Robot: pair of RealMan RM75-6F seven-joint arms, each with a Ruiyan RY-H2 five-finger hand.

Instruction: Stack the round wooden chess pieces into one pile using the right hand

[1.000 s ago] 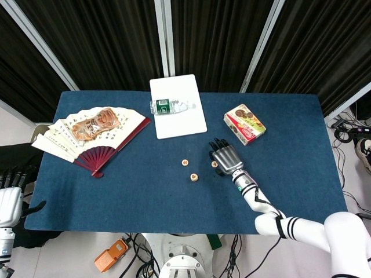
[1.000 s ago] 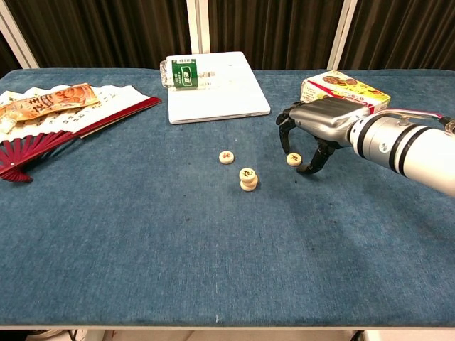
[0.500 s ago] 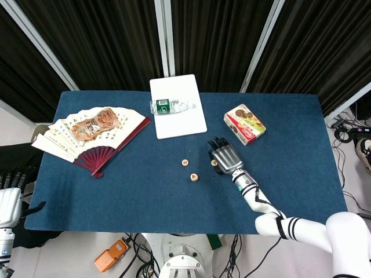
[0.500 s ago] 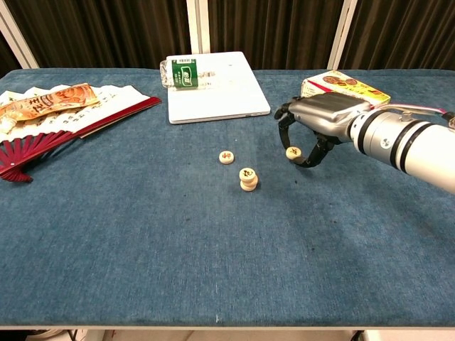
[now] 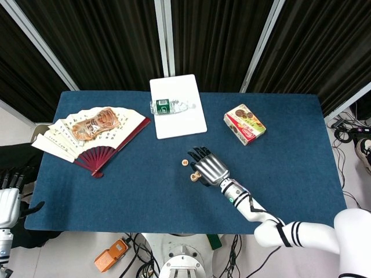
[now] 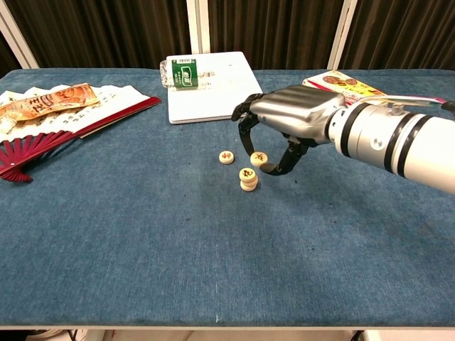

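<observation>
the right robot hand (image 6: 284, 131) is pinching a round wooden chess piece (image 6: 258, 158) between thumb and fingertips, carrying it in the air just up and to the right of the small pile (image 6: 248, 179) on the blue tabletop (image 6: 142, 234). in the chest view the pile is showing two pieces, one sitting squarely on the other, and a single loose piece (image 6: 226, 156) is lying flat on the cloth just to the pile's left, apart from it. in the head view the hand is right beside the pile, so the gap between carried piece and pile is reading better from the chest view.

the left robot hand (image 5: 8, 200) is hanging off the tabletop's left edge, holding nothing, fingers apart.

these discs are looking light, rigid and smooth, probably with slightly slick faces and rounded rims. being thin, each is best taken by its rim from two opposite sides, faces kept level, as the held one is roughly sitting now. a light pinch is likely enough; squeezing hard could make a disc squirt out sideways. the pile is narrow and only resting under its own weight, so a nudge from a finger or an off-centre landing could slide the top piece off. the soft cloth may be giving a slightly uneven base too.
</observation>
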